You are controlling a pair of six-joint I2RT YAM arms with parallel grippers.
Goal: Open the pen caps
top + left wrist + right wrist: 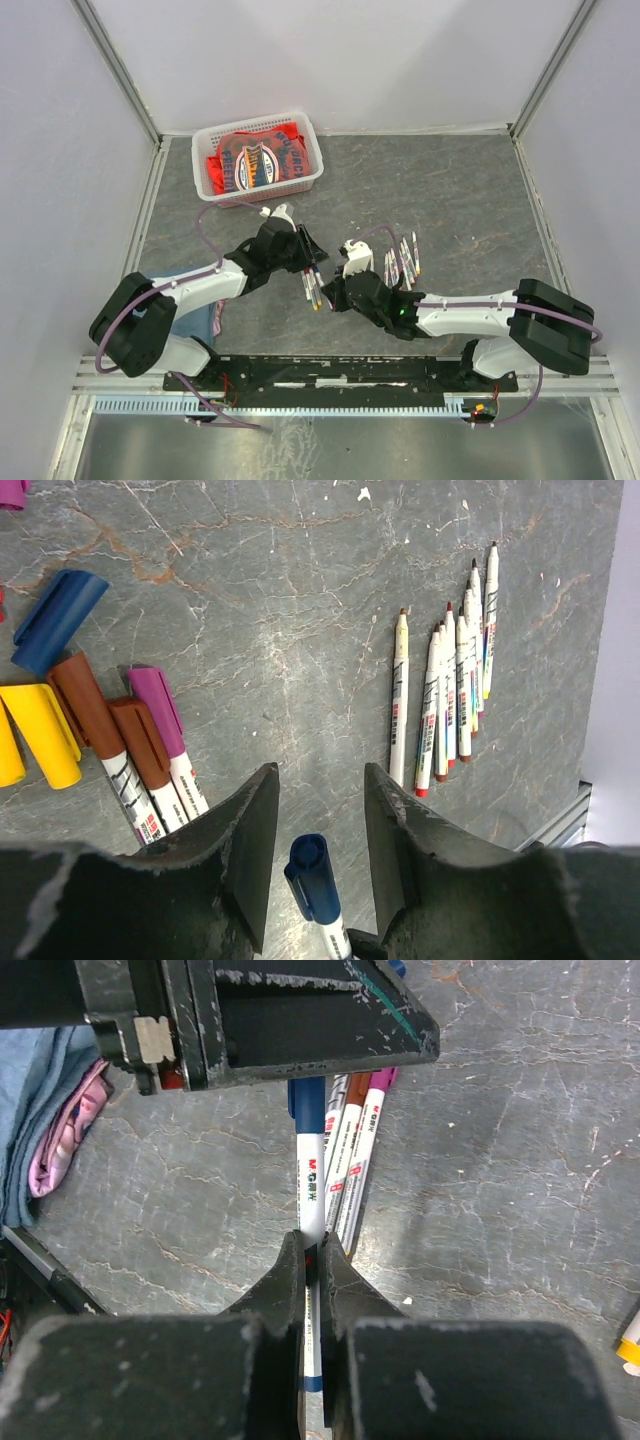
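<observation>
Top external view: the two arms meet near the middle of the bench. The left gripper (302,250) is just beyond the right gripper (336,292), and a few capped pens (313,290) lie between them. A row of bare pens (402,262) lies just to their right.

Left wrist view: the left gripper's jaws stand apart. The blue cap (312,875) sits in the gap between them, touching neither finger and deeper in than the fingertips. A loose blue cap (55,620) and some yellow ones lie off to the left, well clear.

Right wrist view: the right gripper is clamped on the white barrel (311,1195) of the blue pen, well down from the cap, whose end disappears under the left gripper.

To do this step well, the left jaws should probably close squarely on the cap alone. The pull should then run straight along the pen while the right grip holds firm, since a sideways tug could bend or twist the barrel.
</observation>
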